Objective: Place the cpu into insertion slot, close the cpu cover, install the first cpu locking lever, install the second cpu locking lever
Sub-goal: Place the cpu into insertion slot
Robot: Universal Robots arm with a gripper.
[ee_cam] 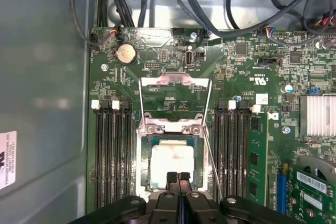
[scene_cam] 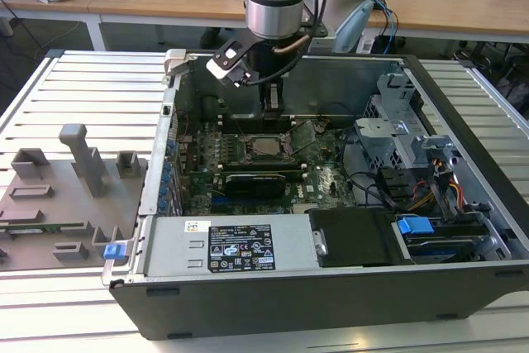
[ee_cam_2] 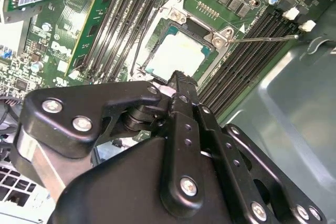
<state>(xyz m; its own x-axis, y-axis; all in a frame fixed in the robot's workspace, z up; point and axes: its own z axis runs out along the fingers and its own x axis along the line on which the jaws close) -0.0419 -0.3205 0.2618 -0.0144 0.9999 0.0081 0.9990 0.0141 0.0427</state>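
The end effector point(ee_cam: 177, 177) covers 1 edge of the cpu point(ee_cam: 170, 158) in both wrist views.

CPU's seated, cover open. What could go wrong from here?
The gripper hangs at the edge of the cpu; a bump could shift it in the insertion slot. The loose locking lever slants beside the socket; the open cpu cover might catch it coming down.

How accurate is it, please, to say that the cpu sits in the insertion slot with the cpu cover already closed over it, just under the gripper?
Not quite: the cpu cover is open, swung back off the socket, as the first wrist view shows. The rest holds: the cpu sits bare in the insertion slot, just under the gripper.
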